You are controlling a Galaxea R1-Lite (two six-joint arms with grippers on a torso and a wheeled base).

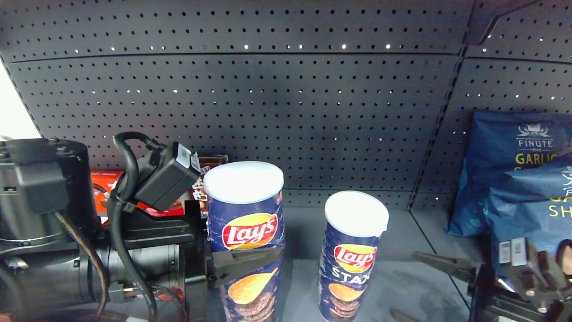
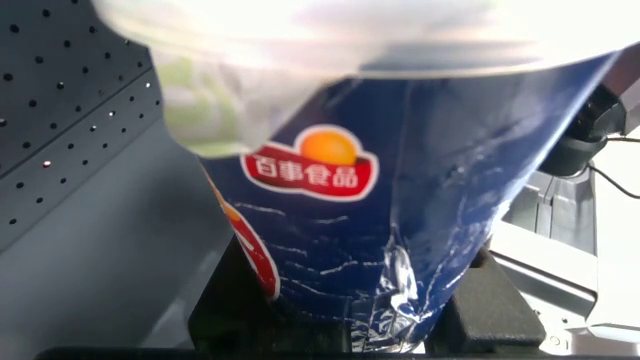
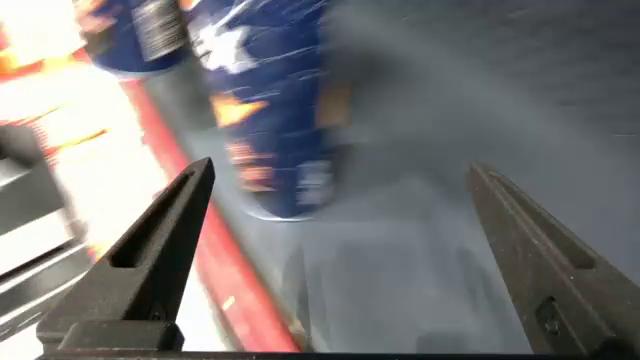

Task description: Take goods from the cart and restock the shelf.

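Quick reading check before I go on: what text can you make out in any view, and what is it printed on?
"Lay's": left can.
"Lay's", "STAX": right can.
"百事食品": left can again, in the left wrist view.
"FINUTE", "GARLI", the second cut off: rear bag.
"SH", cut off at the edge: front bag.
Print on the red box: too small to read.
Print in the right wrist view: blurred.

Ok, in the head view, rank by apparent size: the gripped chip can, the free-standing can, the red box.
1. Gripped can, looking larger perhaps only because nearer.
2. Free-standing can.
3. Red box, only partly visible.
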